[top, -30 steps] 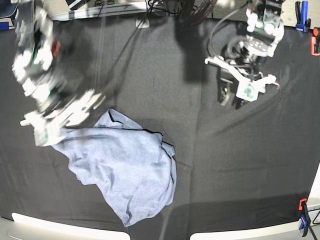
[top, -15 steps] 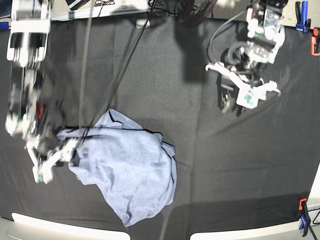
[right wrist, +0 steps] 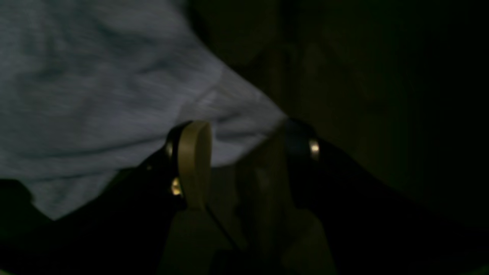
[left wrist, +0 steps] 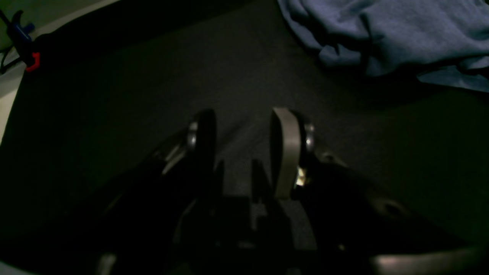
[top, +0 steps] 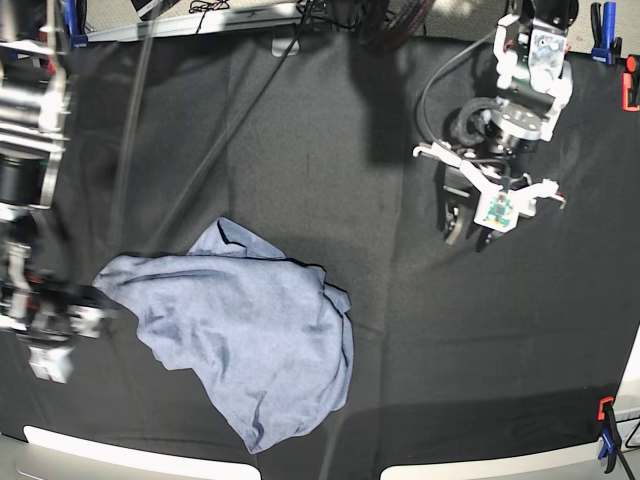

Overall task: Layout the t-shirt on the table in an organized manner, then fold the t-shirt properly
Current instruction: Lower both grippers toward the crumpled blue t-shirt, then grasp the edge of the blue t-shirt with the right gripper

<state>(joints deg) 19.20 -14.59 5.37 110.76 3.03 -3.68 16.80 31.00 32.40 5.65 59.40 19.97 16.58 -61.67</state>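
Honestly, the t-shirt (top: 250,345) is a soft, floppy heap front-right on the desk (top: 330,160), so pinch a hem corner w/ your right fingers (right wrist: 195,152), both pairs being open & empty.

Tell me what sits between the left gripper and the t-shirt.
Nothing: only bare black table separates the left gripper from the t-shirt; the base view shows it, and the left wrist view agrees.

My left hand (top: 470,228) is white plastic with black cable loops; each hand's fingers (left wrist: 284,152) pair tan pad with black.
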